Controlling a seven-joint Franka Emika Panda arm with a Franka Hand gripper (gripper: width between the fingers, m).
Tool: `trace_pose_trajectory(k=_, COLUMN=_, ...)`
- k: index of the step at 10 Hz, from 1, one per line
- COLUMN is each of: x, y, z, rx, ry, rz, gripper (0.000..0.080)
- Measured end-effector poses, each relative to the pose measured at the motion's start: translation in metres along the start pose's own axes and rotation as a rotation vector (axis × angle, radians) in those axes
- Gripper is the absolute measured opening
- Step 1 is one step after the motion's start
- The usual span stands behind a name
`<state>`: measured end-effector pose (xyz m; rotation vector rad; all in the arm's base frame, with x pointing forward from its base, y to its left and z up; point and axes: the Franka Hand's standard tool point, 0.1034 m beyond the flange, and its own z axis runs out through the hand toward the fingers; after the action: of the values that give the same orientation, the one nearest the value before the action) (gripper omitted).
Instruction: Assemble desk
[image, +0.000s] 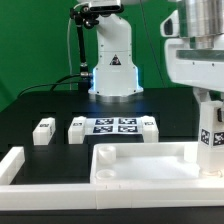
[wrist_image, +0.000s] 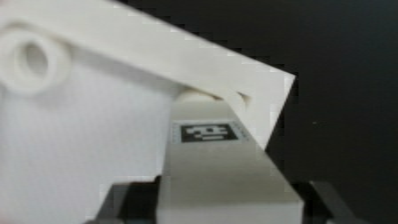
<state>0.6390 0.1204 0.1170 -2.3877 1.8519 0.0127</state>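
Observation:
The white tabletop panel (image: 140, 162) lies flat at the front of the table. My gripper (image: 207, 105) is shut on a white leg block (image: 209, 138) with black-and-white tags and holds it upright at the panel's corner on the exterior view's right. In the wrist view the leg (wrist_image: 222, 150) runs out from between my dark fingers (wrist_image: 128, 203) to the corner of the tabletop (wrist_image: 107, 130), beside a round hole (wrist_image: 25, 60); whether leg and panel touch is hidden. Two loose legs (image: 43, 130) (image: 77, 128) lie at the left, a third (image: 150, 125) by the marker board.
The marker board (image: 114, 125) lies flat behind the tabletop. A white border rail (image: 12, 166) stands at the front left. The robot base (image: 113, 62) with a blue light stands at the back, with cables to its left.

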Motion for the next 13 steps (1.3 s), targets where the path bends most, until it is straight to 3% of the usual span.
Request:
trace_pose_trajectory(k=2, x=-0.0024, y=0.0007, z=0.0003, rx=0.015, ry=-0.005, rz=0.093, gripper=0.0291)
trace_pose_trajectory(k=4, x=-0.0032, y=0.001, z=0.0009, rx=0.014, ry=-0.007, rz=0.07, gripper=0.0291)
trace_pose_trajectory(k=5, x=-0.0031, y=0.0011, z=0.001, rx=0.013, ry=-0.007, rz=0.013, gripper=0.0487)
trace_pose_trajectory(k=6, x=-0.0005, y=0.0021, z=0.0007, rx=0.009, ry=-0.006, rz=-0.206, gripper=0.0595)
trace_pose_trajectory(k=8, x=-0.0001, y=0.0019, z=0.002, rx=0.012, ry=-0.004, rz=-0.54, gripper=0.0638)
trace_pose_trajectory(k=12, x=0.0012, y=0.0024, z=0.0021, rx=0.009, ry=-0.001, rz=-0.786, gripper=0.0649)
trace_pose_trajectory(k=13, x=0.0053, y=0.0035, z=0.0018, rx=-0.002, ry=0.005, rz=-0.951, gripper=0.0649)
